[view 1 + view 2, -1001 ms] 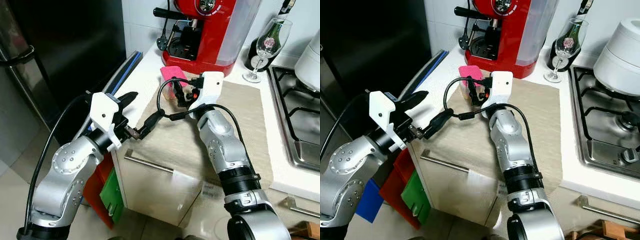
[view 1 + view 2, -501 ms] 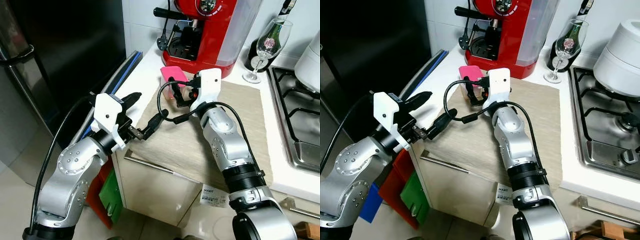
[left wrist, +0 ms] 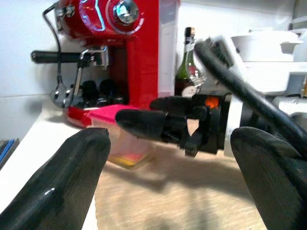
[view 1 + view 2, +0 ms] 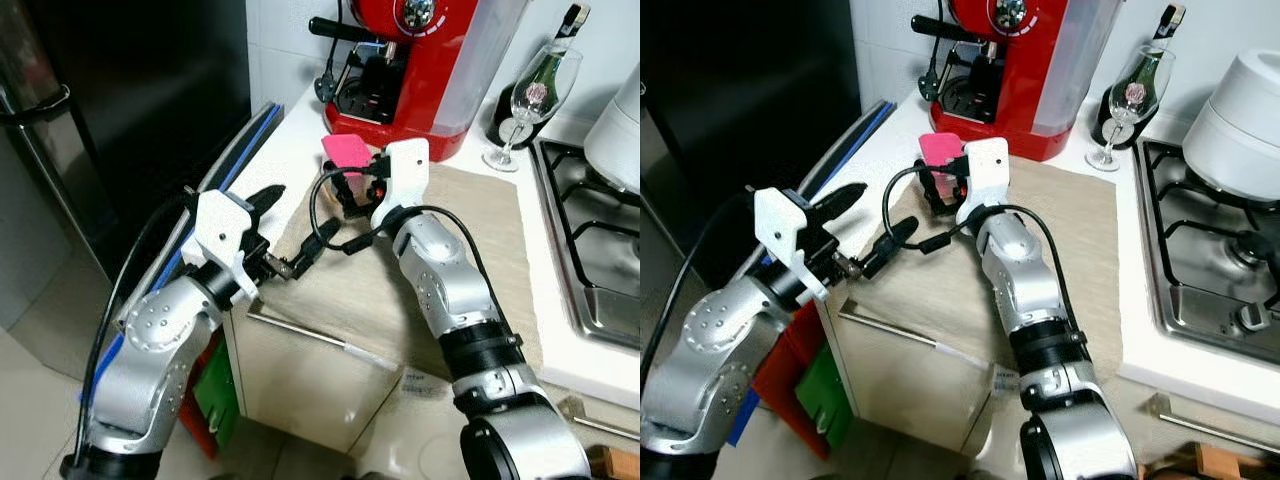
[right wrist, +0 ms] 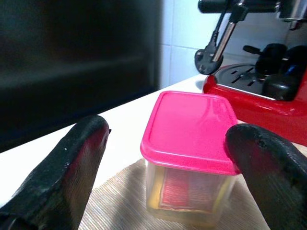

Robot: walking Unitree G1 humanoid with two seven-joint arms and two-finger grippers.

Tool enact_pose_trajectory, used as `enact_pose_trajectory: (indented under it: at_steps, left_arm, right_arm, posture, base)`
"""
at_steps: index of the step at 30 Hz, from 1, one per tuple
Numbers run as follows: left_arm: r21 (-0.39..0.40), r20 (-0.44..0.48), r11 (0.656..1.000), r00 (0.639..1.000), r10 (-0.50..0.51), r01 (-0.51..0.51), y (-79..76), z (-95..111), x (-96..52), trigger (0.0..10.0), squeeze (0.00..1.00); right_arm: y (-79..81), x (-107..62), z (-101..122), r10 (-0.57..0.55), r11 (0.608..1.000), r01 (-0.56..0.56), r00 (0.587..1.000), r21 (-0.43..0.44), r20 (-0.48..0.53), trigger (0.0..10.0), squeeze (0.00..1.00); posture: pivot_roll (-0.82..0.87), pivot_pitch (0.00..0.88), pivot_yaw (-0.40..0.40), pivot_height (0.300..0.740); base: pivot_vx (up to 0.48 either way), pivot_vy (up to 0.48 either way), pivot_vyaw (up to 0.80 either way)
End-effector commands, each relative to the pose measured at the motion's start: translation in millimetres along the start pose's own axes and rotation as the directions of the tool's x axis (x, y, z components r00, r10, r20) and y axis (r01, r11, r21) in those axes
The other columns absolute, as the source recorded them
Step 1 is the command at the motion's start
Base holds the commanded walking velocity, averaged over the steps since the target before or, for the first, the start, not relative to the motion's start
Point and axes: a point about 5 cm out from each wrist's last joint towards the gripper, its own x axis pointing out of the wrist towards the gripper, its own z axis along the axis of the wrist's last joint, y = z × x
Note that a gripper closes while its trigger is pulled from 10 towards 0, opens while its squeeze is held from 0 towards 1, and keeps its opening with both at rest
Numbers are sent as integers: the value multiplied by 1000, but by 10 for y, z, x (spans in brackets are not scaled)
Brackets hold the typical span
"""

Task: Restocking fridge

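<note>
Sitting upper-centre on your table (image 4: 300, 140), the pink-lidded clear container (image 5: 189, 155) holds something reddish; your right gripper (image 5: 165, 158) straddles it, spread wide.

A white kitchen counter (image 4: 292, 140) runs along a wall of pale square tiles (image 4: 283, 45); a beige woven mat (image 4: 490, 240) lies over its middle; a glossy red espresso machine (image 4: 420, 60) stands at the back, with a stemmed wine glass (image 4: 527, 95) and a dark bottle (image 4: 560, 40) beside it; a steel gas hob (image 4: 600, 250) sits in the counter on the right, a white pot (image 4: 1240, 125) upon it; below, a pale cabinet front carries a thin metal bar handle (image 4: 310, 335); to the left stands a tall black appliance with a curved handle (image 4: 40, 110); red and green flat boards stand against the cabinet's side; blue-edged flat boards (image 4: 235, 165) lean in the gap; the daylight is even.
</note>
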Motion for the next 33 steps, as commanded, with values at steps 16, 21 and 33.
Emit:
enact_pose_trajectory:
  at_steps: [16,21,33]
  left_arm:
    - [-80,58,991,992,115,-110,-106,-518,112,10000,0]
    - [-73,61,991,991,116,-112,-95,-519,100,10000,0]
    - [-72,66,992,992,106,-101,-164,-555,106,10000,0]
  right_arm:
    - [-124,62,-139,-22,995,27,998,100,-53,10000,1000]
    - [-86,97,-154,0,997,5,997,79,-72,10000,929]
    - [-64,159,-219,17,997,-6,990,82,-140,10000,0]
  posture:
    - [33,0,-141,740]
    - [36,0,-145,740]
    - [37,0,-160,740]
  base:
    - [0,0,0]
    - [0,0,0]
    - [0,0,0]
